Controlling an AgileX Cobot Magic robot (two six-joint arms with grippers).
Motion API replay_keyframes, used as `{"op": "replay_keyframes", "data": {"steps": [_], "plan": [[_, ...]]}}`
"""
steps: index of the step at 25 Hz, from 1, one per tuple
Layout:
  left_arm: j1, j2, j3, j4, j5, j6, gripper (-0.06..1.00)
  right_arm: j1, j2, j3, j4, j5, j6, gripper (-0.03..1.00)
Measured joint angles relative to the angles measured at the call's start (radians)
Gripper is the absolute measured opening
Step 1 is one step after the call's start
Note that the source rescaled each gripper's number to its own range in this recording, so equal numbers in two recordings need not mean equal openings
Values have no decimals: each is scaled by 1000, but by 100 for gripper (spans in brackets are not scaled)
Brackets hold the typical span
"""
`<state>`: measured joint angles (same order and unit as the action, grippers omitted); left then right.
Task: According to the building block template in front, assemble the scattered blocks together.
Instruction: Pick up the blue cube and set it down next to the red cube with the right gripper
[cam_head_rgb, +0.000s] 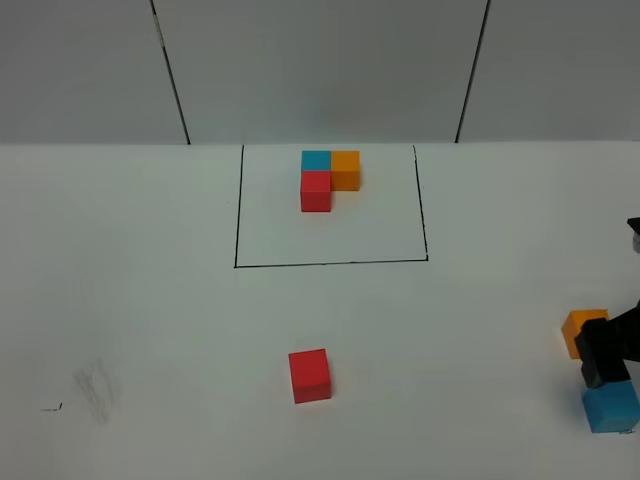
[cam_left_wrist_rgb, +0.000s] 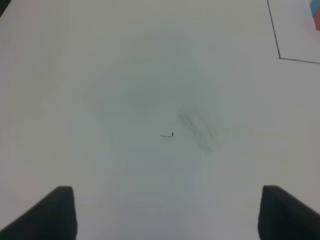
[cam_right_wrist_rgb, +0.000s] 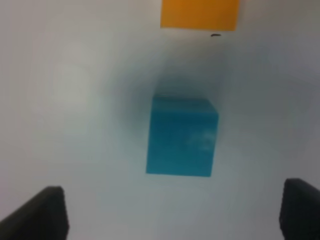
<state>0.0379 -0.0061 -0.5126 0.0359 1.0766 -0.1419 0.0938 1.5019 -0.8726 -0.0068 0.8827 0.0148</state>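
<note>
- Right fingers (cam_right_wrist_rgb: 47, 212) spread wide either side of the blue cube (cam_right_wrist_rgb: 182, 137) at the worktop's (cam_head_rgb: 150, 300) right edge, apparently lining up a grasp.
- Left fingers (cam_left_wrist_rgb: 60, 212) open, idle near the left edge.
- Orange cube (cam_head_rgb: 580, 328) just beside the blue one; red cube (cam_head_rgb: 310, 375) mid-front; template (cam_head_rgb: 328, 175) near the back edge.

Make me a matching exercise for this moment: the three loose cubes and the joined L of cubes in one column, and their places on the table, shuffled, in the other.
Things:
1. loose red cube
2. loose blue cube
3. loose orange cube
4. joined L of cubes

Places:
a. right edge, nearest the front
b. inside the black-lined box
c. alone, front middle
d. right edge, farther back

Pairs: 1-c; 2-a; 3-d; 4-b
</note>
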Motion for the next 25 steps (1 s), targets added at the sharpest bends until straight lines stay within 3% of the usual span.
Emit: {"op": "replay_keyframes", "data": {"steps": [13, 22, 25], "plan": [[0, 0, 0, 0, 0, 1, 100, 0, 120, 0, -17, -75, 43, 79], [0, 0, 0, 0, 0, 1, 100, 0, 121, 20, -18, -66, 70, 79], [0, 0, 0, 0, 0, 1, 100, 0, 121, 69, -22, -112, 71, 79]]}}
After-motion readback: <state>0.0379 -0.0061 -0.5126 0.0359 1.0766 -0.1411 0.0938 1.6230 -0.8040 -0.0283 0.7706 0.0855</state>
